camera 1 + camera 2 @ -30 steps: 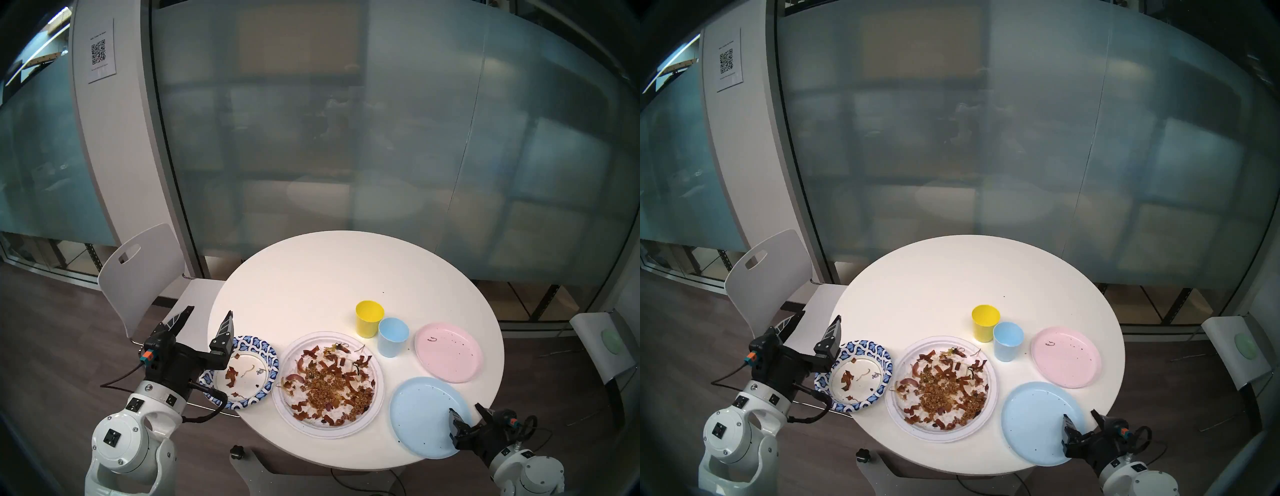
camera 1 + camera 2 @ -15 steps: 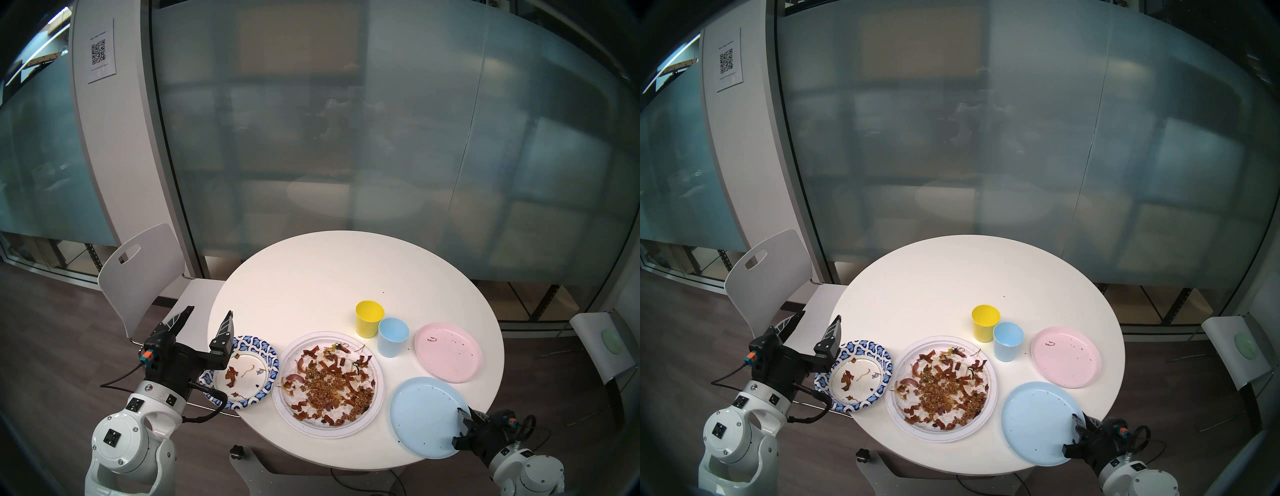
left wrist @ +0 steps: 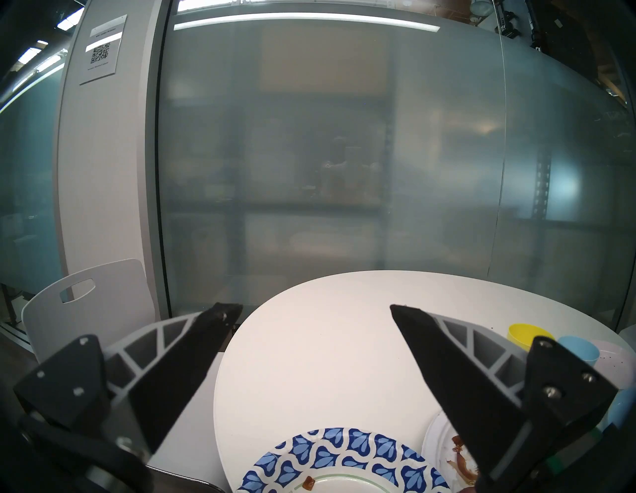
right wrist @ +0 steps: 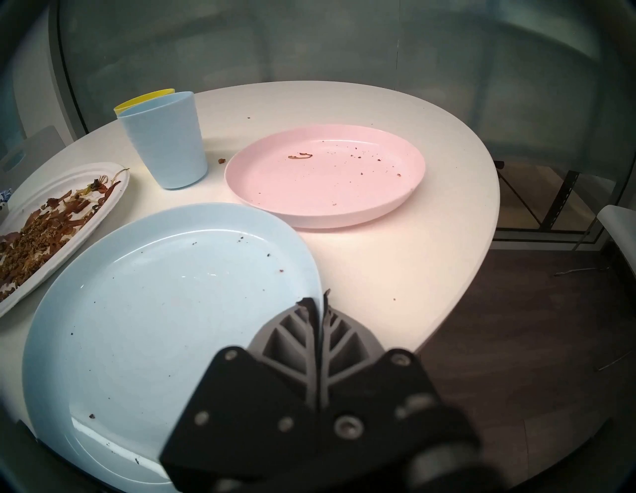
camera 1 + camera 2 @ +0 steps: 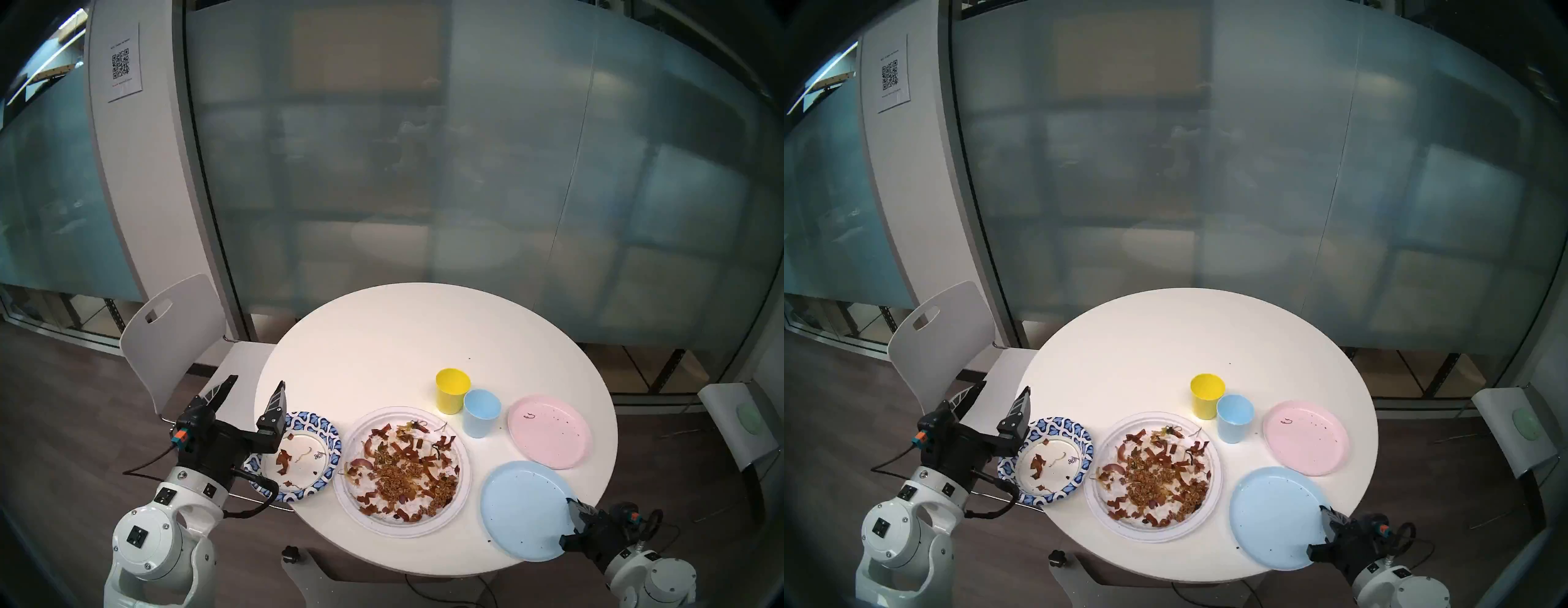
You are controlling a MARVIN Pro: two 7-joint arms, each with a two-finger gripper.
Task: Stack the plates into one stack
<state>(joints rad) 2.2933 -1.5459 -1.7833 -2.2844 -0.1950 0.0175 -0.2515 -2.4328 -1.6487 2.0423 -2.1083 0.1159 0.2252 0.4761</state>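
White paper plate (image 5: pixel 460 496) holds brown scraps (image 5: pixel 403 471); pink plate (image 5: pixel 550 432) crumbs.

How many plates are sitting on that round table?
4: a patterned plate at the left edge, a big white plate with scraps in the middle, a pink plate far right, and a blue plate in the right claw.

Ahead of me runs a frosted glass wall (image 5: pixel 424 170), dim shelves blurred behind it. A white pillar (image 5: pixel 140 178) carries a paper sign (image 5: pixel 124 63). White chairs (image 5: pixel 178 335) flank my round white table (image 5: pixel 403 339) on dark wood floor (image 5: pixel 63 403).
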